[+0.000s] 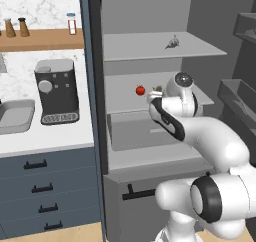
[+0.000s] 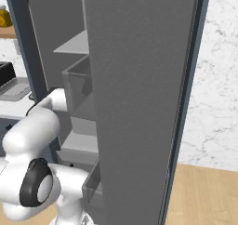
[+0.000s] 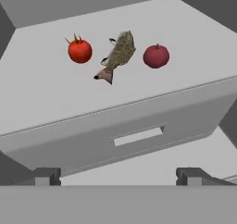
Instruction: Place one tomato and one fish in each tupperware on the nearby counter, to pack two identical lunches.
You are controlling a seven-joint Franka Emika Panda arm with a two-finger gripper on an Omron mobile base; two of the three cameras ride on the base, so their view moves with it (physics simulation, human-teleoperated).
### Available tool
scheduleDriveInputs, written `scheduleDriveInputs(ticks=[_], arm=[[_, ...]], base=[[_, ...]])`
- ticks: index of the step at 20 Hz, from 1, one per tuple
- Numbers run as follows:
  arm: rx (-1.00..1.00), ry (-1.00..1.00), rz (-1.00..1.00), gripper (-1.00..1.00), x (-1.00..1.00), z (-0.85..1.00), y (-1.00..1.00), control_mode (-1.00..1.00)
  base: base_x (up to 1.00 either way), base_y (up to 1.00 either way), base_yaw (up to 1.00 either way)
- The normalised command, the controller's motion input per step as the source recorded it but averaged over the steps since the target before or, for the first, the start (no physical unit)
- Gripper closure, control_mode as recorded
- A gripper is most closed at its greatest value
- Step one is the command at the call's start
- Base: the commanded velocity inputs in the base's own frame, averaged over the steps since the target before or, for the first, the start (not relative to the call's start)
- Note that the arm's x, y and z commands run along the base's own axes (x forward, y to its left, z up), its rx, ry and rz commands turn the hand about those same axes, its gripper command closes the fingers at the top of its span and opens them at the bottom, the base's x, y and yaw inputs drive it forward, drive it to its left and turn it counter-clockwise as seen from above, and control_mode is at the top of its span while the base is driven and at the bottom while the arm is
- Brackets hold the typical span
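Note:
On the middle fridge shelf [image 3: 41,93] lie a bright red tomato [image 3: 79,50], a brown fish [image 3: 119,55] and a darker red round fruit [image 3: 156,55] in a row. My gripper [image 3: 119,177] is open, short of the shelf's front edge, with nothing between its fingertips [image 3: 46,176]. From the left base, the tomato [image 1: 140,90] shows just left of my hand. A second fish [image 1: 172,42] lies on the top shelf. One light-grey tupperware [image 1: 15,115] sits on the white counter [image 1: 50,138], left of the coffee machine; the tupperware [image 2: 14,89] also shows from the right base. The other tub is out of view.
A grey pull-out drawer [image 3: 139,136] sits right under the shelf. The coffee machine [image 1: 56,91] stands on the counter. The open fridge door [image 2: 139,103] blocks most of the right base view. Bottles stand on a wooden shelf [image 1: 42,38] above the counter.

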Motion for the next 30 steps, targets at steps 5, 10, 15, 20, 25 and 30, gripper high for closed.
scheduleDriveInputs(ticks=[5, 10, 15, 20, 25, 30], arm=[[0.00, 0.01, 0.00, -1.00, 0.49, -0.18, 0.00, -1.00], [0.00, 0.00, 0.00, -1.00, 0.42, -0.16, 0.00, -1.00], [0.00, 0.00, 0.00, -1.00, 0.50, -0.14, 0.00, -1.00], [0.00, 0.00, 0.00, -1.00, 0.52, -0.18, -0.04, -1.00], [-0.01, 0.00, 0.00, -1.00, 0.54, -0.28, -0.08, -1.00], [0.00, 0.00, 0.00, -1.00, 0.55, -0.23, 0.00, -1.00]], base=[[0.00, 0.00, 0.00], [0.00, 0.00, 0.00], [0.00, 0.00, 0.00], [0.00, 0.00, 0.00], [0.00, 0.00, 0.00], [0.00, 0.00, 0.00]])
